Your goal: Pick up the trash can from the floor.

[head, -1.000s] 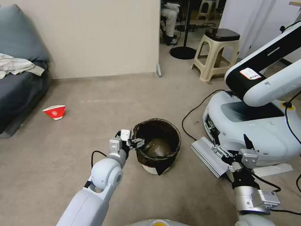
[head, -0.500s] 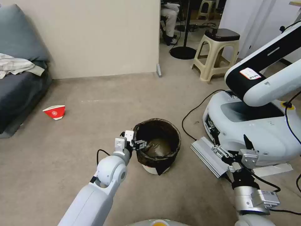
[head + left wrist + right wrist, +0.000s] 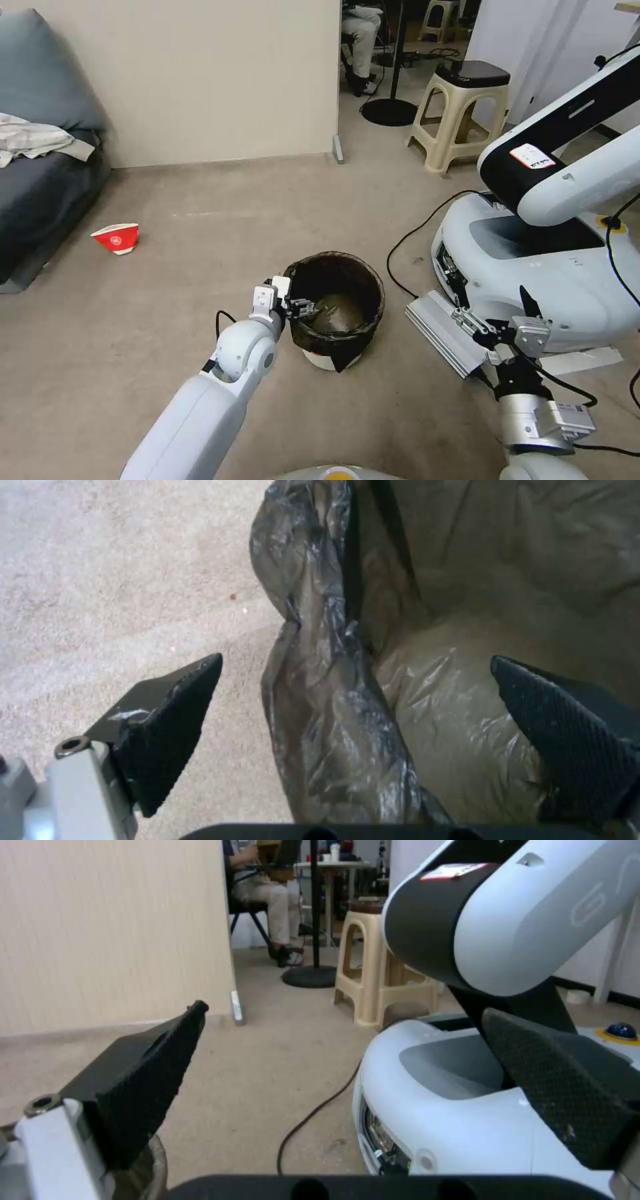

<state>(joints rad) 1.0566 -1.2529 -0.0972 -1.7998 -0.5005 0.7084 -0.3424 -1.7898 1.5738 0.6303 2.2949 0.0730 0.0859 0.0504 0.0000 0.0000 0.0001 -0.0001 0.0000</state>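
The trash can (image 3: 337,310), a small round white bin lined with a dark bag folded over its rim, stands on the beige floor (image 3: 220,253) just ahead of me. My left gripper (image 3: 299,308) is open and straddles the bin's near-left rim. In the left wrist view one finger (image 3: 170,720) hangs outside over the floor and the other finger (image 3: 567,720) sits inside, with the bag-covered rim (image 3: 333,715) running between them. My right gripper (image 3: 503,319) stays parked at the lower right, open and holding nothing.
Another white robot's base (image 3: 533,267) and arm fill the right side, with a black cable (image 3: 420,233) trailing on the floor beside the bin. A red paper bowl (image 3: 117,238) lies at the left near a grey sofa (image 3: 40,180). A beige stool (image 3: 460,113) stands behind.
My left arm has reached further forward and right, lowering the open gripper from beside the bin's rim to astride it. The right arm and the bin have not moved.
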